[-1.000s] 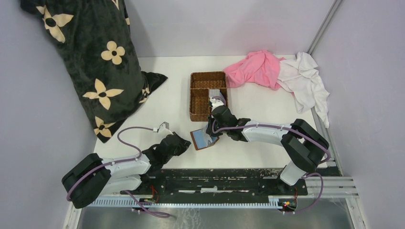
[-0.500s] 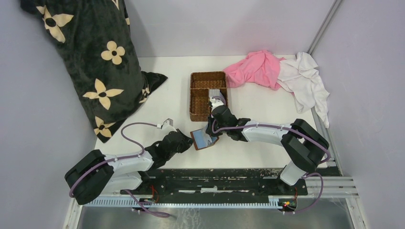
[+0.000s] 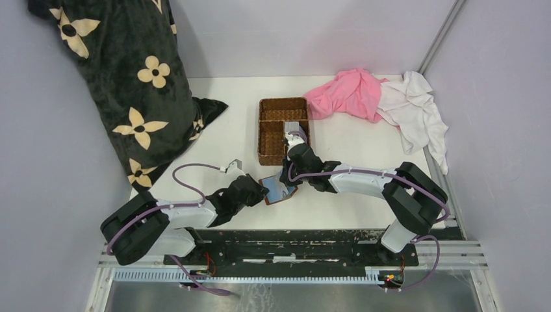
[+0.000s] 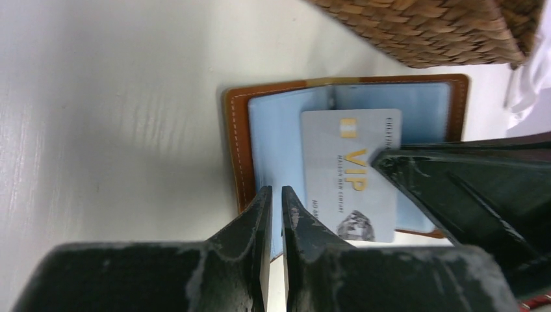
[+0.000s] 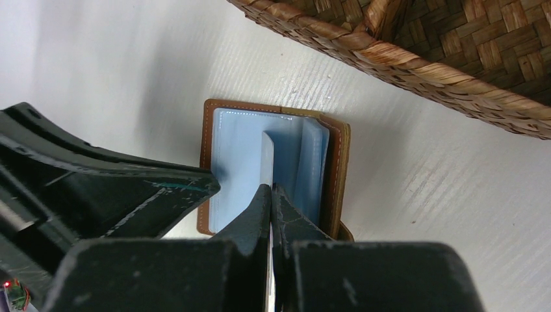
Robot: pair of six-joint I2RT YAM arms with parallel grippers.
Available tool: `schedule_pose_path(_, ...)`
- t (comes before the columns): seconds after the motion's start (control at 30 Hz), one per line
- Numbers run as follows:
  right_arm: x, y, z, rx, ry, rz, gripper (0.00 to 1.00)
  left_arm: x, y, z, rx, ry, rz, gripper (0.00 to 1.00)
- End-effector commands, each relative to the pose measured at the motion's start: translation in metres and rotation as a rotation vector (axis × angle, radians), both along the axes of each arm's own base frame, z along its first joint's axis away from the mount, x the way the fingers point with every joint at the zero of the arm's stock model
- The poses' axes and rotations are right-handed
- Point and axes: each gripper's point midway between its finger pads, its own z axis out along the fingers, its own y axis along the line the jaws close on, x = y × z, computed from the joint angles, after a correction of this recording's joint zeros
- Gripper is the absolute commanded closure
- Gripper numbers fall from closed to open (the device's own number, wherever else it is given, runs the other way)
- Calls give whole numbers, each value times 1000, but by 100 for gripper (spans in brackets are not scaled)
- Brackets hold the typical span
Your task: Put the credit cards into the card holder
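card holder [image 4: 279, 130]: lies open on the white table [image 3: 221, 143], low in the middle of the top view. it is just below the basket [image 3: 260, 133] and apart from it, brown outside with pale blue sleeves inside.
card [image 4: 351, 175]: silver, with "vip" in gold. we see it over the open blue pages. in the right wrist view it stands edge-on at the middle of the holder. we cannot tell whether its edge is inside a sleeve.
right gripper [image 5: 269, 190]: pinched tight on the card's near edge, above the holder.
left gripper [image 4: 273, 192]: narrow, with the fingers nearly together and only a thin slit between. its tips are at the left page of the holder. we cannot tell whether they pinch anything.
pink cloth [image 3: 347, 94]: upper right of the top view, touching the white cloth [image 3: 416, 110] beside it.
dark flowered blanket [image 3: 123, 78]: upper left, well apart from the holder.
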Motion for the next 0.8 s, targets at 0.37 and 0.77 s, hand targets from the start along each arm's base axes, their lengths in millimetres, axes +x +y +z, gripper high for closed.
schedule_pose_path(0.37, 14, -12, 27, 98, -34, -38, 99, 4, -1, -26, 48, 24, 15, 84)
schedule_pose_path(0.77, 25, -35, 23, 137, 2, -98, 99, 4, 0, -32, 77, 40, 14, 84)
